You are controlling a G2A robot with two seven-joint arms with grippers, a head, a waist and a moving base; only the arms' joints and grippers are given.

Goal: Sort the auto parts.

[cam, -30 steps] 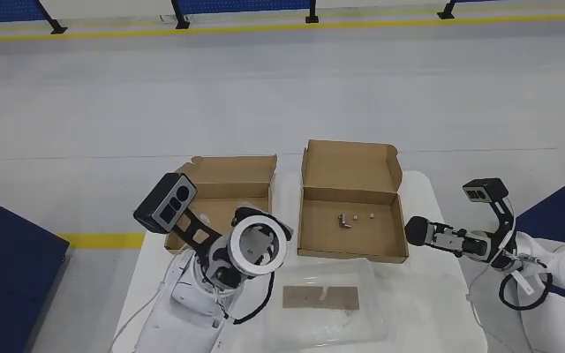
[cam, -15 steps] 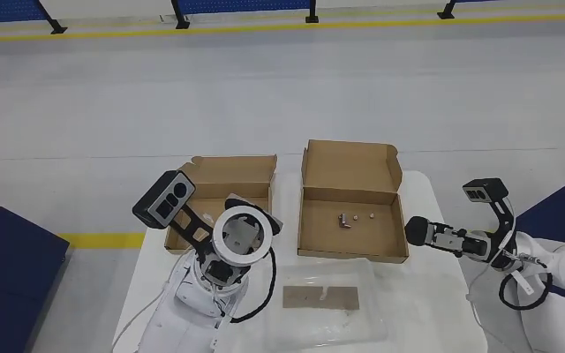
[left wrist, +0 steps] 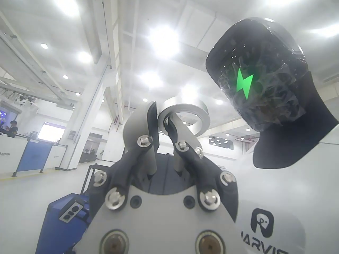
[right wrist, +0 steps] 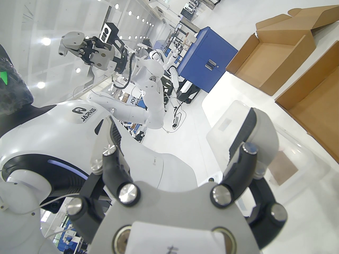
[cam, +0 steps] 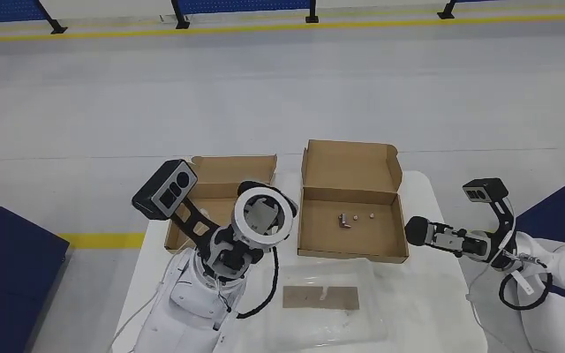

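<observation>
White surface (cam: 424, 291) carries two open cardboard boxes: left box (cam: 231, 168), and right box (cam: 351, 256) with a few small parts (cam: 346, 219) on its floor. Clear tray (cam: 375, 322) sits in front of them. Left gripper (left wrist: 161, 116) is clamped on the metal ring (left wrist: 197, 114), one finger inside, one outside, raised above the surface near the left box. Right gripper (right wrist: 182, 133) has fingers apart, just right of the right box.

White table (cam: 433, 282) carries two open cardboard boxes (cam: 371, 234) and a clear bin (cam: 364, 323).
</observation>
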